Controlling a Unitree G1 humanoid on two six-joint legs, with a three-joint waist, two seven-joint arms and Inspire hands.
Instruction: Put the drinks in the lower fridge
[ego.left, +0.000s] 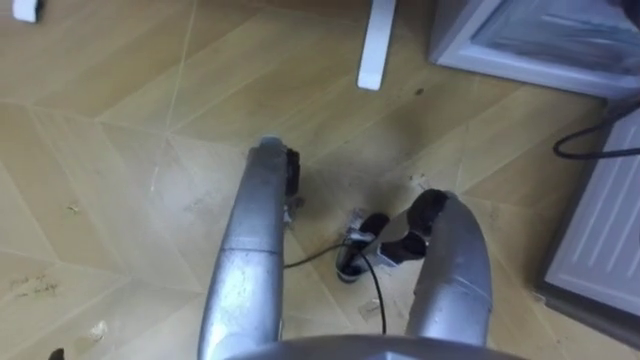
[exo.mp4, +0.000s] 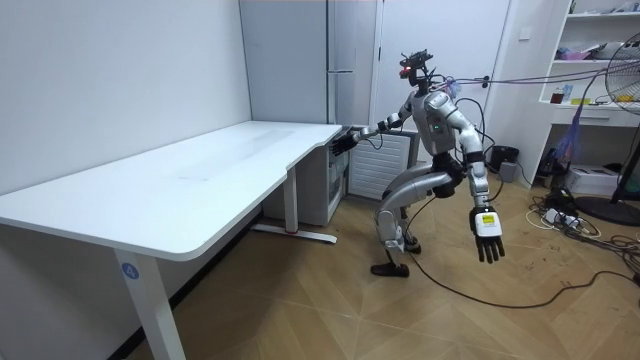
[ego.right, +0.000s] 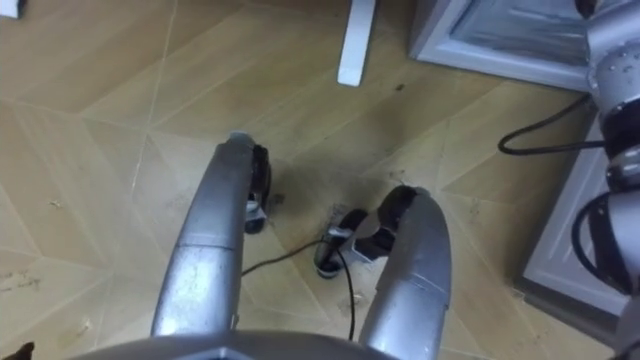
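**First:** Where is the lower fridge from us?

**Second:** We stand crouched on the wooden floor (ego.left: 90, 120). The lower fridge (exo.mp4: 388, 165) is the lower compartment of the tall grey fridge ahead and to our right, just past the far corner of the white table (exo.mp4: 200, 180). Looking down, we see it at the far right.

**First:** Which hand is nearer to it?

**Second:** Our right hand (exo.mp4: 347, 141). That arm reaches straight forward, level with the table's edge, and the hand is close to the table corner and the fridge front. It holds nothing. Our left hand (exo.mp4: 487, 236) hangs low at our left side, well apart from the fridge, with its fingers relaxed and holding nothing.

**First:** And the drinks?

**Second:** We cannot tell where the drinks are. The left hand carries none.

**First:** How much room do we have?

**Second:** It is tight. The table's foot (ego.left: 377, 45) lies on the floor just left of the fridge. A white panel (ego.left: 600, 230), possibly the fridge's open door, stands near our right knee. The way in runs between them.
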